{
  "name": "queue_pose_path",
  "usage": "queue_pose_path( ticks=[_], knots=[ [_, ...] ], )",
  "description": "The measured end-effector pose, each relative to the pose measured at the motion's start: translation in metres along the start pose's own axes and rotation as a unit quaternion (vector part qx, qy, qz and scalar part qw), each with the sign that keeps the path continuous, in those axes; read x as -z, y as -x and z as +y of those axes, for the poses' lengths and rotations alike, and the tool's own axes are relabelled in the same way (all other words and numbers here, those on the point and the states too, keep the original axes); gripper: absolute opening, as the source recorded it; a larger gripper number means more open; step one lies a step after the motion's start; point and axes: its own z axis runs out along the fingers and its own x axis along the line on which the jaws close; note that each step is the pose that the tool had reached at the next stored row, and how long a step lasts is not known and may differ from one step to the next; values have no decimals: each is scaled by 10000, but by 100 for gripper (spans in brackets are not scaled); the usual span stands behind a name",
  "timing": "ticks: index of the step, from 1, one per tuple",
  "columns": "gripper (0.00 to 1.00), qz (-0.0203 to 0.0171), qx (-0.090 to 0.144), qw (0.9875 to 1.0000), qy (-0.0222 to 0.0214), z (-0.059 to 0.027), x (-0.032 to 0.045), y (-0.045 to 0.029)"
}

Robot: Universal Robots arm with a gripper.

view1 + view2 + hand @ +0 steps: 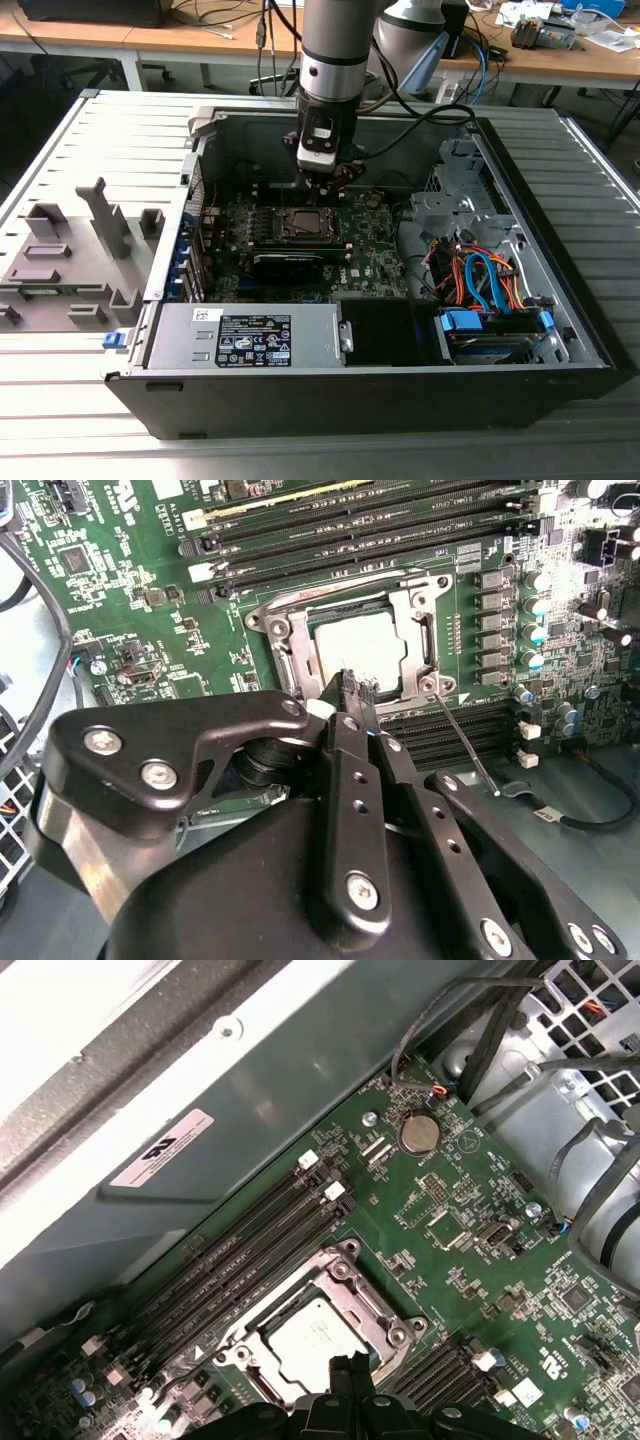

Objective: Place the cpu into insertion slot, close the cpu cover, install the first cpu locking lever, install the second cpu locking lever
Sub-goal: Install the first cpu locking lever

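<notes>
**Claw closed at the socket edge, cpu seated**

Claw point(356, 685) has its fingers drawn together, tips at the edge of the insertion slot point(268, 618). Cpu point(355, 645) lies flat in the slot just beyond the tips, with the cpu cover point(418, 630) down around it. A thin wire lever point(465, 745) juts slantwise from the socket corner beside the claw, crossing the memory slots point(470, 725). The claw's own body hides the socket's near edge. In the exterior view, the graphics card point(288, 265) sits near the claw. Power supply point(245, 337) and cable bundle point(480, 285) lie well apart from it. The case stands on a grey table point(60, 150).
</notes>
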Motion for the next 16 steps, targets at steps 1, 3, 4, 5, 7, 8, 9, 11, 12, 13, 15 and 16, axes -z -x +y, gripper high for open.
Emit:
queue_pose_path(
  ticks=[1, 3, 4, 5, 7, 8, 9, 11, 12, 13, 15, 16],
  knots=[
    [11, -1, 32, 10000, 0, 0, 0, 0],
    [11, -3, 77, 10000, 0, 0, 0, 0],
    [11, -4, 98, 10000, 0, 0, 0, 0],
    [11, -4, 113, 9999, -1, 0, 0, 0],
    [11, -6, 150, 9999, -1, 0, 0, 0],
    [11, -6, 167, 9999, 0, 0, 0, 0],
    [11, -7, 189, 9998, 0, 0, 0, 0],
    [11, -8, 226, 9997, -1, 0, 0, 0],
    [11, -9, 243, 9997, -1, 0, 0, 0],
    [11, -10, 277, 9996, -1, 0, 0, 0],
    [11, -12, 336, 9994, -1, 0, 0, 0],
    [11, -13, 367, 9993, -1, 0, 0, 0]
  ],
)
